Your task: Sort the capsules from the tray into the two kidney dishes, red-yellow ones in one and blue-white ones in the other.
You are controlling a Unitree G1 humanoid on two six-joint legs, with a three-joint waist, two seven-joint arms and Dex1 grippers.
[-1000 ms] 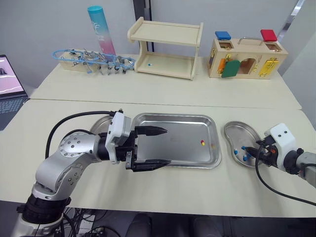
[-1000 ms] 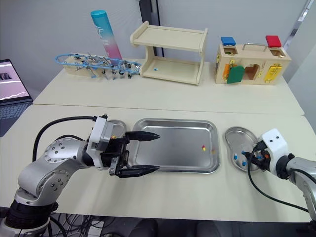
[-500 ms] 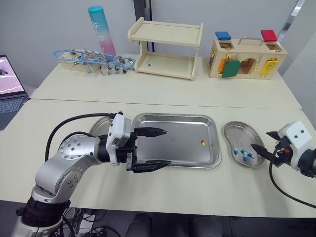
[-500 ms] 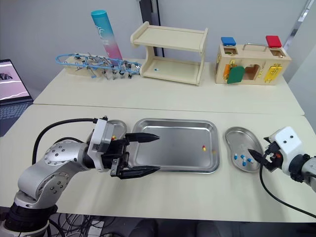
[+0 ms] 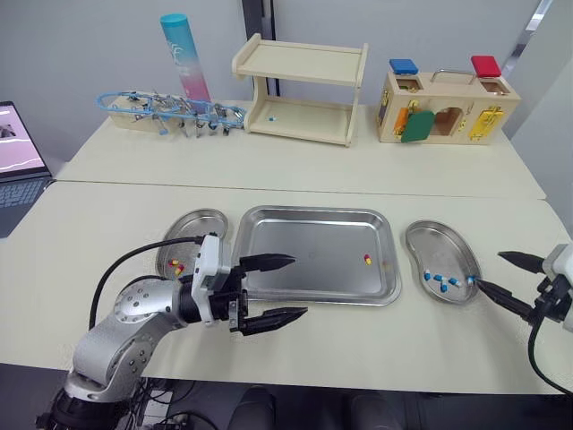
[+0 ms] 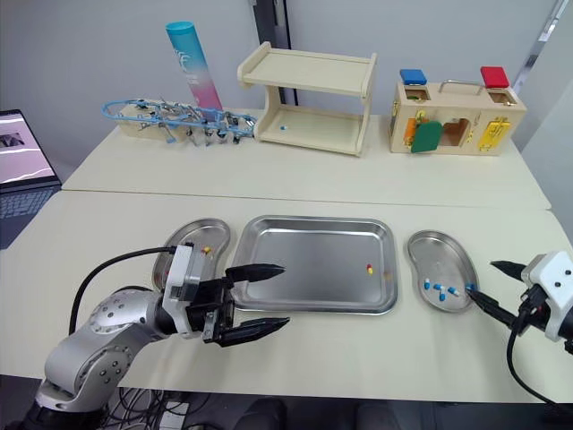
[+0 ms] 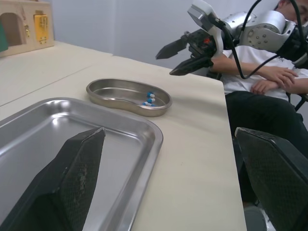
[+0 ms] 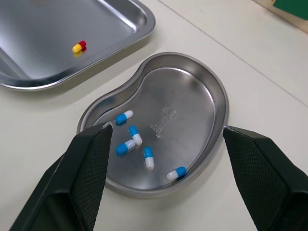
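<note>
The steel tray [image 5: 313, 269] lies mid-table and holds one red-yellow capsule [image 5: 366, 260] near its right rim. Left of it, a kidney dish [image 5: 199, 224] contains red-yellow capsules [image 5: 177, 267]. The kidney dish [image 5: 439, 246] on the right holds several blue-white capsules [image 8: 130, 139]. My left gripper [image 5: 300, 286] is open and empty, low over the tray's front-left corner. My right gripper [image 5: 490, 270] is open and empty too, at the right side of the right dish with one fingertip over its rim. The right wrist view looks down on that dish [image 8: 192, 86] and the tray capsule [image 8: 79, 46].
Along the back stand a wooden shelf [image 5: 300, 90], a wooden lock box [image 5: 448, 103], a blue-pink tube [image 5: 183, 54] and a tool rack [image 5: 170, 112]. A laptop [image 5: 18, 152] sits far left. A person [image 7: 260, 72] sits beyond the table's right end.
My right gripper drew back from over the right dish to its right side and opened wider. My left gripper pulled back toward the table's front, uncovering the left dish.
</note>
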